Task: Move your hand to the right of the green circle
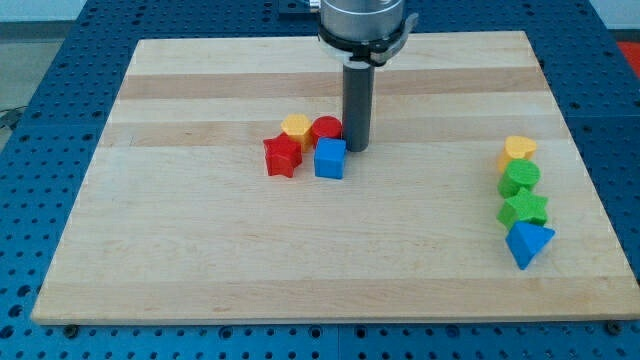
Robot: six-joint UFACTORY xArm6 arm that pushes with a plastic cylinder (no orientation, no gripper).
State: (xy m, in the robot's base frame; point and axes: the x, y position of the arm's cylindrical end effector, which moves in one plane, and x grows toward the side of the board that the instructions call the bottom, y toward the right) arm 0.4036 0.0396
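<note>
The green circle [520, 177] lies near the view's right edge, in a column of blocks between a yellow heart [518, 150] above it and a green star [525, 208] below it. A blue triangle [528, 243] ends the column at the bottom. My tip [357, 147] rests on the wooden board [200, 250] near the view's middle top, far to the left of the green circle. It stands right beside a red circle [327, 129] and just above-right of a blue cube [330, 159].
A yellow hexagon [296, 127] and a red star [283, 156] sit with the red circle and blue cube in a cluster left of my tip. The board's right edge runs close to the right of the green circle.
</note>
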